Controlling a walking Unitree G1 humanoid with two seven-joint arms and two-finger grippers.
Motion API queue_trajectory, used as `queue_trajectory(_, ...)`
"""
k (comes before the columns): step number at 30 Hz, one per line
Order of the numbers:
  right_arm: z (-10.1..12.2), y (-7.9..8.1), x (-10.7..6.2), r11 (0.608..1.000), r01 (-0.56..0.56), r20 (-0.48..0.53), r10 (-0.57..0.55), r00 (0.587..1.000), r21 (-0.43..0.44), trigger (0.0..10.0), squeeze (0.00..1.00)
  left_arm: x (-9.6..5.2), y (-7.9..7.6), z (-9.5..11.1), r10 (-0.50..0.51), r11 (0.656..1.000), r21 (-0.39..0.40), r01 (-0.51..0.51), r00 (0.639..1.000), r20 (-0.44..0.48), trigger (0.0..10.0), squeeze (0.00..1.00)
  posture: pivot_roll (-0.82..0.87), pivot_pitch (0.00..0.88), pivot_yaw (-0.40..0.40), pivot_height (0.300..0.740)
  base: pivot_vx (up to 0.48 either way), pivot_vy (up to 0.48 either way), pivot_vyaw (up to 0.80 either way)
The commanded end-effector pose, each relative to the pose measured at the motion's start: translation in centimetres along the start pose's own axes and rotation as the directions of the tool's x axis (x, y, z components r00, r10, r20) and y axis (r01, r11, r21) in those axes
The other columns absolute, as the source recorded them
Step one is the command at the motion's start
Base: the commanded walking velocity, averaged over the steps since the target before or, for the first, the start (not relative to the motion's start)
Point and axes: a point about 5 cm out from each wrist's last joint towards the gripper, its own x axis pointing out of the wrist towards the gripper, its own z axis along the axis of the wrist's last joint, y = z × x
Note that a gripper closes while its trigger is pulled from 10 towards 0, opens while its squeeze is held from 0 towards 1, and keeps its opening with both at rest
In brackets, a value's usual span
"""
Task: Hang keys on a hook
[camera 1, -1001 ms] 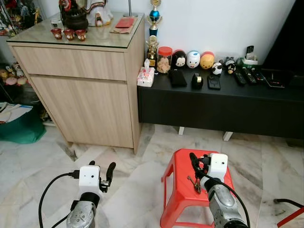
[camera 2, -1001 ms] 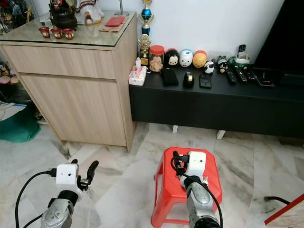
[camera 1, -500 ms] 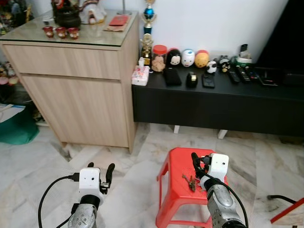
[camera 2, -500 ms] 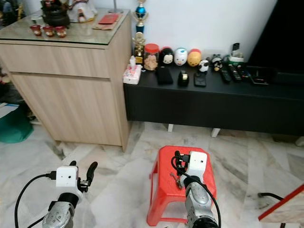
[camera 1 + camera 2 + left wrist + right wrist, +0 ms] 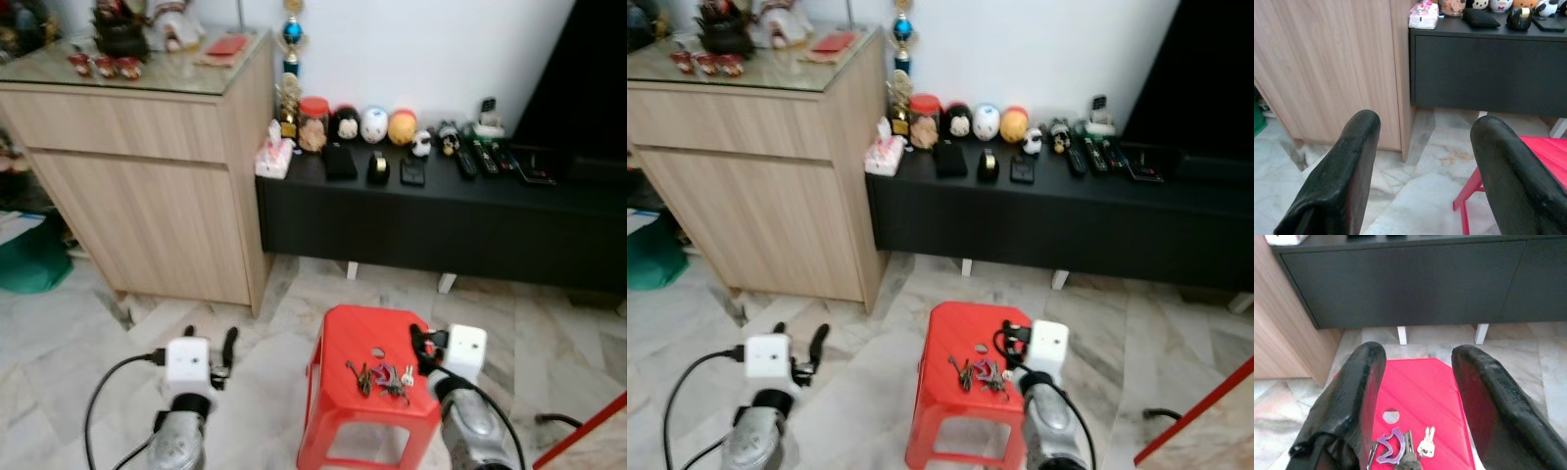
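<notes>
The keys lie on the red stool just beside the right end effector (fingers apart, empty).

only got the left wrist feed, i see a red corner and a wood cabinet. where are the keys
Observer: The keys lie on top of the red stool, near its middle.
Operator: is the right gripper holding them
Observer: No. The right gripper is open and empty, above the stool with the keys just ahead of it.
Operator: anything else on the stool
Observer: A purple carabiner lies with the bunch, beside a small hole in the seat.
</notes>
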Motion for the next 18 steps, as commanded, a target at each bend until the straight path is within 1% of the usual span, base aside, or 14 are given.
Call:
queue_trajectory(1, 0.14, 0.46, 0.18, 1.000, -0.012, 0.000, 0.012, 1.000, 0.007, 10.0, 0.00, 0.00, 0.33, 0.08, 0.016, 1.000, -0.002, -0.016, 1.000, 0.004, 10.0, 0.00, 0.07, 0.000, -0.094, 0.740, 0.000, 0.000, 0.00)
queue_trajectory(6, 0.18, 0.48, 0.23, 1.000, -0.013, -0.005, 0.013, 1.000, -0.008, 10.0, 0.00, -0.01, 0.22, 0.09, 0.017, 1.000, -0.006, -0.017, 1.000, 0.004, 10.0, 0.00, 0.07, 0.000, -0.096, 0.740, 0.000, 0.000, 0.00)
queue_trajectory(8, 0.09, 0.64, 0.25, 0.999, -0.020, -0.015, 0.020, 1.000, -0.029, 10.0, 0.00, -0.04, 0.11, 0.07, 0.016, 1.000, -0.010, -0.016, 1.000, 0.003, 10.0, 0.00, 0.06, 0.000, -0.095, 0.740, 0.000, 0.000, 0.00)
queue_trajectory(12, 0.00, 0.61, 0.28, 1.000, -0.011, -0.028, 0.010, 1.000, -0.028, 10.0, 0.00, -0.08, 0.06, -0.05, 0.016, 1.000, -0.010, -0.016, 1.000, -0.002, 10.0, 0.00, 0.06, 0.000, -0.095, 0.740, 0.000, 0.000, 0.00)
queue_trajectory(13, -0.10, 0.56, 0.33, 1.000, 0.000, -0.044, -0.001, 0.999, -0.025, 10.0, 0.00, -0.10, 0.05, -0.11, 0.015, 1.000, -0.009, -0.015, 1.000, -0.005, 10.0, 0.00, 0.06, 0.000, -0.095, 0.740, 0.000, 0.000, 0.00)
queue_trajectory(18, -0.20, 0.61, 0.36, 1.000, 0.007, -0.057, -0.009, 0.998, -0.028, 10.0, 0.00, -0.22, -0.20, -0.19, 0.011, 1.000, -0.011, -0.011, 1.000, -0.009, 10.0, 0.00, 0.07, 0.000, -0.095, 0.710, 0.000, 0.000, 0.00)
